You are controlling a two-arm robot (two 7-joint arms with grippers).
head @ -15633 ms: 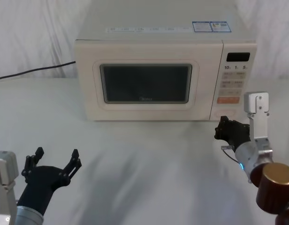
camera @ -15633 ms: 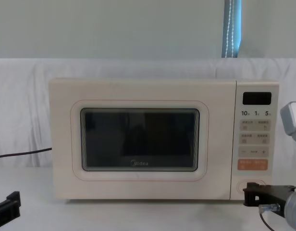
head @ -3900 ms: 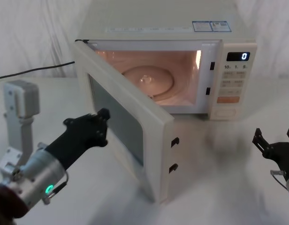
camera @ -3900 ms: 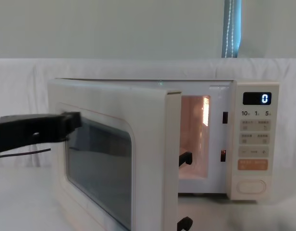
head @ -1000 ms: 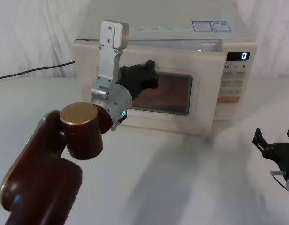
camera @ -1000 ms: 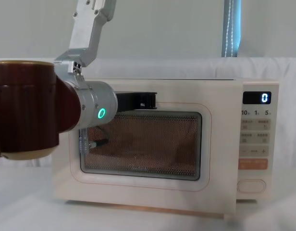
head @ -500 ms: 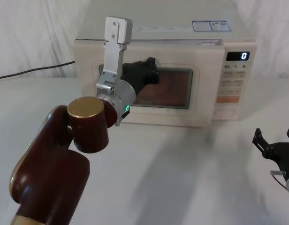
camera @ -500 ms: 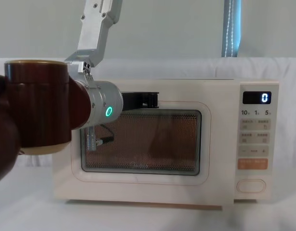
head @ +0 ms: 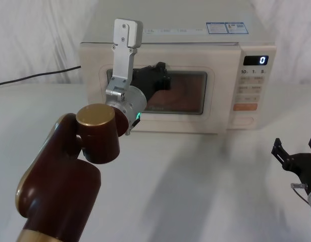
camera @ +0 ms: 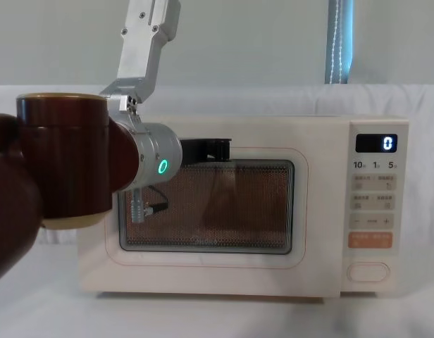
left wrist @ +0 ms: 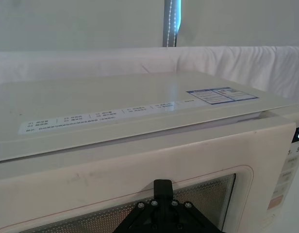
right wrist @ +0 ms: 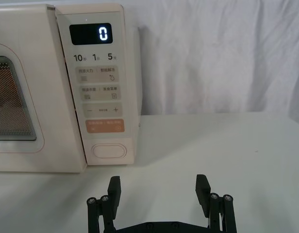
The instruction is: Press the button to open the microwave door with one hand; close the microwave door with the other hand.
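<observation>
**Door nearly home, closing push under way**

The microwave door still juts slightly past the panel; I judge it pressed but unlatched: interior lit, display reads 0. Left gripper is against the door's upper edge; I cannot tell its jaw state. Right gripper waits, jaws wide, at the table's near right edge, facing the button. White-draped table, pale cloth backdrop.

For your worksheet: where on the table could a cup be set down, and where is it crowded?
Free: the table between the microwave front and the right gripper. Crowded: before the door, where the left gripper and its arm reach.
</observation>
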